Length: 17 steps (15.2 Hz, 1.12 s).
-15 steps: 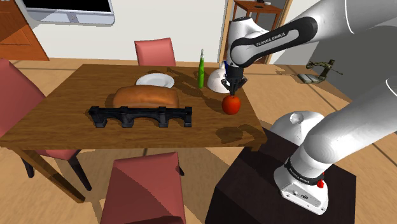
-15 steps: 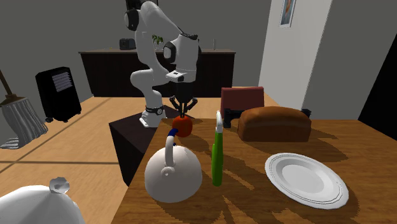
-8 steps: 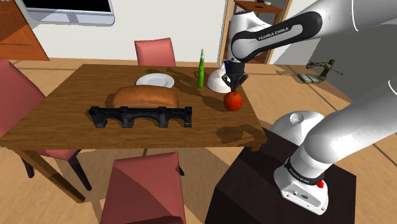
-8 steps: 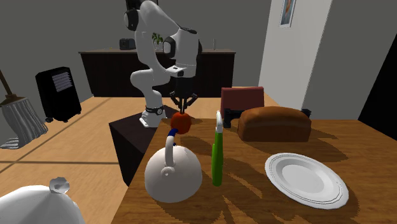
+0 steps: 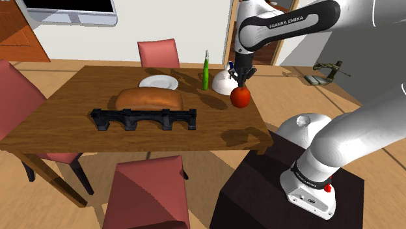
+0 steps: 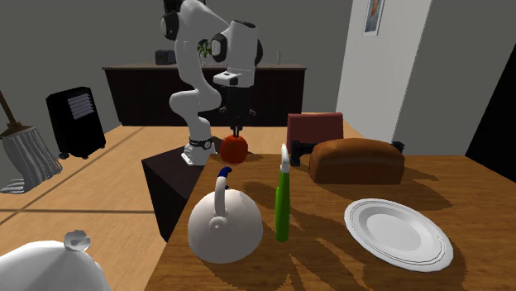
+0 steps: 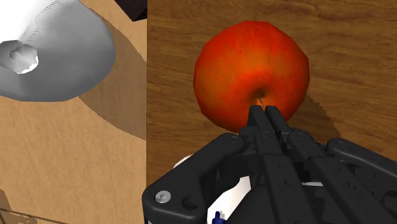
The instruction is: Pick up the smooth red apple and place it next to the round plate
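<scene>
the gripper point(image 5: 242, 82) pinches the apple point(image 5: 241, 97) at its stem hollow, fingers point(image 7: 257, 119) nearly together. the fruit hangs just above the table point(image 5: 58, 133) beside the kettle point(image 5: 223, 80). the plate point(image 5: 158, 82) lies well apart, past the bottle point(image 5: 205, 71). smooth, round and firm, the apple looks liable to slip from so narrow a hold; a grip across its middle would likely be surer.

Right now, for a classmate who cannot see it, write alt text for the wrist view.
A black gripper pinches the stem of a red apple, its two fingers closed together. Below the apple lies a brown wooden table carrying its shadow; beyond the table's edge are a tan floor and a white domed object.
</scene>
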Available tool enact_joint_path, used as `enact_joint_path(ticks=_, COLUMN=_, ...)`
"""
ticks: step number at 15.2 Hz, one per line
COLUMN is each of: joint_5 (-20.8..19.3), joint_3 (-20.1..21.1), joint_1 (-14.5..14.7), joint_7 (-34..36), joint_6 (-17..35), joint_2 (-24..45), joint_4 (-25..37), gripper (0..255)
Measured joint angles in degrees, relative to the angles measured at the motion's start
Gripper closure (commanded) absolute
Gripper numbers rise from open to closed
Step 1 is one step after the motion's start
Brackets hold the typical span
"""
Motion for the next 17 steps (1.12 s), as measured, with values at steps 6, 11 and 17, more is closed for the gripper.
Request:
enact_joint_path(ticks=6, joint_5=0.22, joint_3=0.01, joint_1=0.05, joint_7=-0.45, joint_6=-4.86, joint_2=-0.82, joint_4=4.07, gripper=255)
enact_joint_path(ticks=11, joint_5=0.33, joint_3=-0.02, joint_1=0.05, joint_7=-0.85, joint_6=-8.69, joint_2=-1.23, joint_4=7.51, gripper=255)
enact_joint_path(ticks=17, joint_5=0.41, joint_3=-0.05, joint_1=0.02, joint_7=-1.34, joint_6=-13.42, joint_2=-1.57, joint_4=11.92, gripper=255)
